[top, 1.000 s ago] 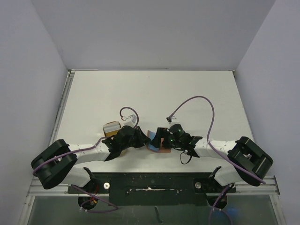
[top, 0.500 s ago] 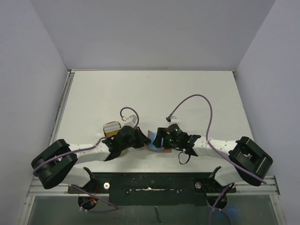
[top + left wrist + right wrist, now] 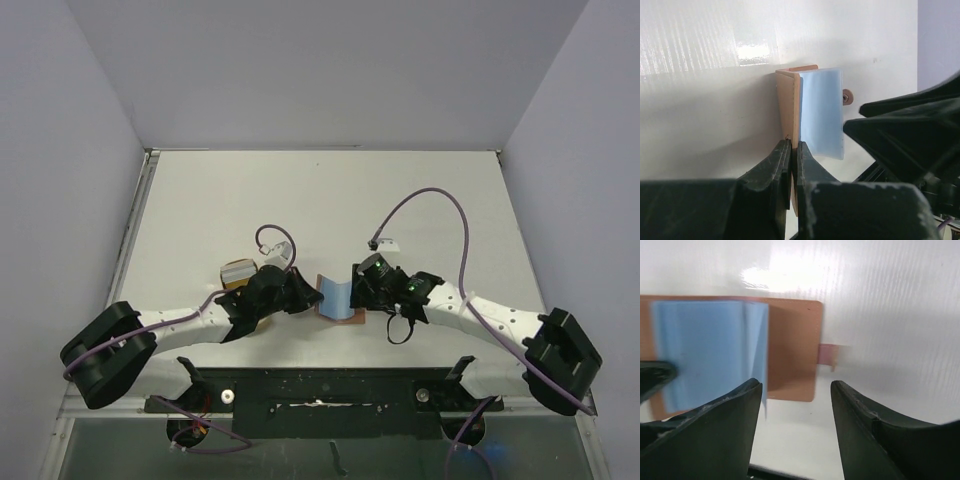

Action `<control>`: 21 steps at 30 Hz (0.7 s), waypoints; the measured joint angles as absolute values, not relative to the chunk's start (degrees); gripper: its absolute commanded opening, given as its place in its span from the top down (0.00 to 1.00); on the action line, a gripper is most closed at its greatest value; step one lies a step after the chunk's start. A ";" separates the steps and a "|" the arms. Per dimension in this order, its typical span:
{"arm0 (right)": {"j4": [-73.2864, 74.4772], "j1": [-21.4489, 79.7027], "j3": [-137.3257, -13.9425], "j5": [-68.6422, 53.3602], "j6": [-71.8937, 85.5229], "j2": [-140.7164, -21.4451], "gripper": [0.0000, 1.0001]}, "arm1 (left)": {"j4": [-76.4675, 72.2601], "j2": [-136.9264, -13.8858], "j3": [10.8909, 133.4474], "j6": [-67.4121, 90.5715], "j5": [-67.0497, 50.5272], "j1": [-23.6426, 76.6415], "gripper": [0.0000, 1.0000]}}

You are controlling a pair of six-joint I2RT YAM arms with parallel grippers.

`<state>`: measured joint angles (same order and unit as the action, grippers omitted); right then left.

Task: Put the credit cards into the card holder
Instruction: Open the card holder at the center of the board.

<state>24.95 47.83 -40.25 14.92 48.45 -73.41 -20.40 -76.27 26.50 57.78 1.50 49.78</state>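
Observation:
The reddish-brown card holder [image 3: 344,313] lies open near the table's front edge, one flap raised. My left gripper [image 3: 311,297] is shut on that raised flap; the left wrist view shows its fingers [image 3: 794,145] pinching the flap's edge [image 3: 789,107]. The holder's light blue inner sleeves stand against the flap, and also show in the left wrist view [image 3: 822,112] and the right wrist view [image 3: 710,350]. My right gripper [image 3: 360,290] is open and empty just right of the sleeves. Its jaws [image 3: 796,390] hover over the holder's flat half [image 3: 792,350] and small tab [image 3: 827,354].
A small stack of cards [image 3: 238,271], gold/tan with a grey-white one on top, lies left of the holder, partly under my left arm. A purple cable with a white plug [image 3: 384,243] arcs over the right arm. The table's left rail [image 3: 130,230] borders the work area.
My right gripper has drawn back to the right off the blue sleeves, and its arm has swung outward. The blue sleeves now stand uncovered in the holder. The left gripper has held still.

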 measured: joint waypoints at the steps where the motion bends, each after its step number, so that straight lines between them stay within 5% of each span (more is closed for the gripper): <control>1: 25.93 48.05 -41.41 15.14 48.47 -72.27 0.43 | -20.16 -76.16 26.68 57.80 1.54 49.78 1.00; 12: 18.87 49.60 -42.52 11.88 48.99 -66.78 0.58 | -18.83 -76.09 27.05 57.89 1.74 49.80 1.00; 17: 14.20 49.60 -40.60 10.11 50.54 -70.41 0.47 | -20.03 -76.16 26.94 58.74 1.74 49.82 1.00; 21: 12.95 49.60 -40.49 9.76 51.48 -75.66 0.44 | -19.33 -77.08 27.07 59.31 2.00 49.84 0.76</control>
<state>12.95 49.60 -40.49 9.76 51.48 -75.66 -19.33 -77.08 27.07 59.31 2.00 49.84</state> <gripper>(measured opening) 0.551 0.098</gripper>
